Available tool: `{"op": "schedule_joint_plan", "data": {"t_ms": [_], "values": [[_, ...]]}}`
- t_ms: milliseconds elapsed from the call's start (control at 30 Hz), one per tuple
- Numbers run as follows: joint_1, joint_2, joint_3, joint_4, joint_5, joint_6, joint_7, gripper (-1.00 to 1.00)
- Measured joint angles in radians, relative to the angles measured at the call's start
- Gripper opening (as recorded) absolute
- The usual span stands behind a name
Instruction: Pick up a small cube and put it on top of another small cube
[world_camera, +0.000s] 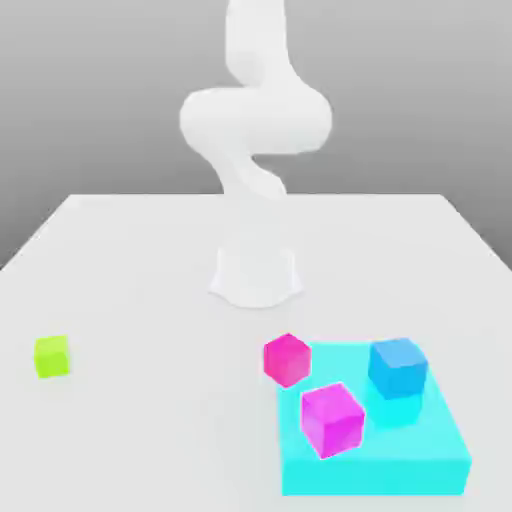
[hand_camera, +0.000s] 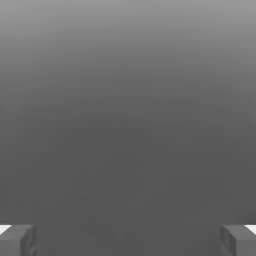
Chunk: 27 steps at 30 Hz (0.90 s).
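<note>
Cyan slab, lower right, supporting blue cube | lime cube, lower left, free-standing, graspable | pink cube, intended base | gripper, jaws open, empty, presumably for pickup

The small cube at the exterior view's left is a plain lime green, leaning yellow on its lit faces. The other small cube is hot pink, its faces unpatterned. The larger cube nearest the camera is a bright magenta-purple, and the blue cube is a medium blue, darker on its side. The flat block is vivid cyan. The surface is a plain pale grey, and the arm is white. The fingers are dark grey.
</note>
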<state>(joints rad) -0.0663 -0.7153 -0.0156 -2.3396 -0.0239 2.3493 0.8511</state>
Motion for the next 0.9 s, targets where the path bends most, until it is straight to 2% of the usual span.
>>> {"op": "schedule_joint_plan", "data": {"t_ms": [267, 533, 633, 733, 900], "values": [[-0.2, 0.273, -0.086, -0.128, -0.068, 0.16, 0.157, 0.0], [-0.366, 0.541, -0.213, -0.254, -0.073, 0.318, 0.267, 0.0], [-0.424, 0.643, -0.268, -0.302, -0.035, 0.379, 0.281, 0.0], [-0.509, 0.748, -0.3, -0.35, 0.048, 0.439, 0.261, 0.0], [-0.6, 0.929, -0.21, -0.361, 0.231, 0.558, 0.157, 0.0]]}}
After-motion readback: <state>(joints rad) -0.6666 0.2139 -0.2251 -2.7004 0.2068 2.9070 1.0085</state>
